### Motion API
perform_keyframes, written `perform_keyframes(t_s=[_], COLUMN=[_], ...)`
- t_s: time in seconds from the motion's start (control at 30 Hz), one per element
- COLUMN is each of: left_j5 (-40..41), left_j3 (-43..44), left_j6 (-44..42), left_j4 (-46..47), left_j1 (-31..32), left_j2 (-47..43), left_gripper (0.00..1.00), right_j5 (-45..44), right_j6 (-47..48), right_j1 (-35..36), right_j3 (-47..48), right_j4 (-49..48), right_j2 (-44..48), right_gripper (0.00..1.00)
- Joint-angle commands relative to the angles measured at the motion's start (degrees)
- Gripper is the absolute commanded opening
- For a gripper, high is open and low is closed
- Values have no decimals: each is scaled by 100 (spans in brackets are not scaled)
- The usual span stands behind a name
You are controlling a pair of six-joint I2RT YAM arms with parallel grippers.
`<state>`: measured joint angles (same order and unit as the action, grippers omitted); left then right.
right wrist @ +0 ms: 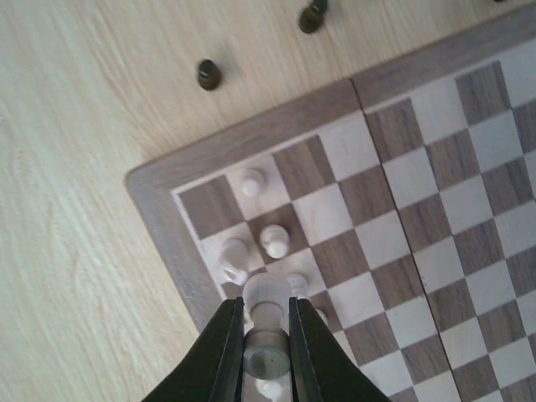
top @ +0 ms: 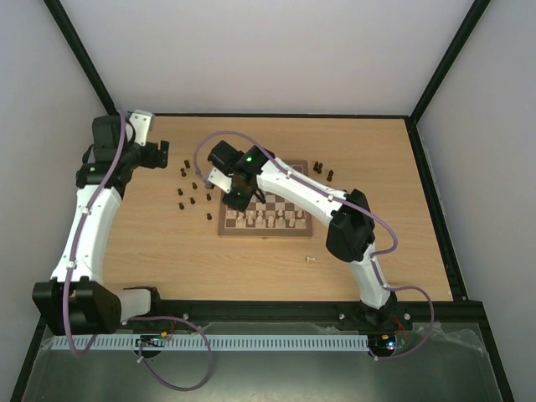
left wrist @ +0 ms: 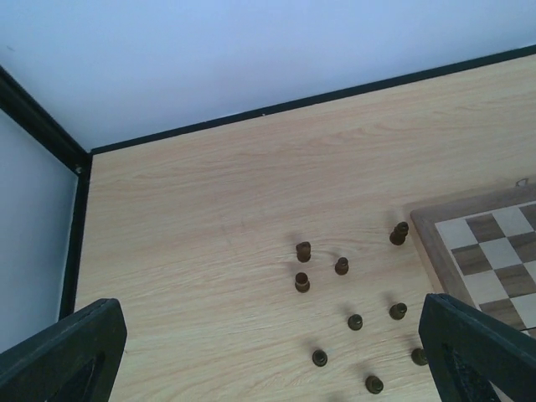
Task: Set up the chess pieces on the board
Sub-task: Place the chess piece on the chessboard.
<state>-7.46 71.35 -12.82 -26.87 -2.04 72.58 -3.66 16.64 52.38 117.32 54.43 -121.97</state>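
**Right gripper** (right wrist: pixel 265 322): the jaws were closed on one pale piece (right wrist: pixel 266 289). It sat between the fingertips with its long axis along the fingers and its base just past the tips. Whether its base touched a square could not be told.

**Board** (right wrist: pixel 167 226): one corner lay ahead and left of the jaws, which hung over the squares beside that corner. The rim ran close along the jaws' left, with bare table (right wrist: pixel 75 209) beyond it.

**Pale pieces** (right wrist: pixel 275 240): several stood upright on squares just ahead of the jaws. The nearest was almost touching the held piece's base. Judgement: room ahead was tight and the free squares opened to the jaws' right, so a set-down or retreat was best taken rightward or straight up.

**Left gripper** (left wrist: pixel 270 335): the jaws were spread wide and held nothing.

**Dark pieces** (left wrist: pixel 342 265): these stood upright on the table, scattered ahead of and between the left fingers, each apart from the others. The board's rim lay ahead and right of those jaws. Judgement: the left arm was the nearer to this group, and there was open table all round for an approach from above.

**Stray piece** (top: pixel 309 259): pale, it lay on the table off the board's near edge, nearer the right arm.
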Motion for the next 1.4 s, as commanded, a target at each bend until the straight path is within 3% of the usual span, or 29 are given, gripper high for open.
perform_keyframes(t_s=[0.0,0.47,1.37], left_j5=[-130,-298,-399], left_j3=[-200,-439,-681], left_j6=[113,-18,-169], left_j4=[15,-134,-81], left_j1=[-176,-566,-626], left_j2=[-434,-991,-1106], left_gripper=[99,99,99], right_j5=[35,82,101], right_j6=[98,168,63], right_j1=[249,584,591], right_j3=[269,479,461], right_j4=[512,684,50], right_j2=[83,-521,-1234], right_gripper=[10,10,10])
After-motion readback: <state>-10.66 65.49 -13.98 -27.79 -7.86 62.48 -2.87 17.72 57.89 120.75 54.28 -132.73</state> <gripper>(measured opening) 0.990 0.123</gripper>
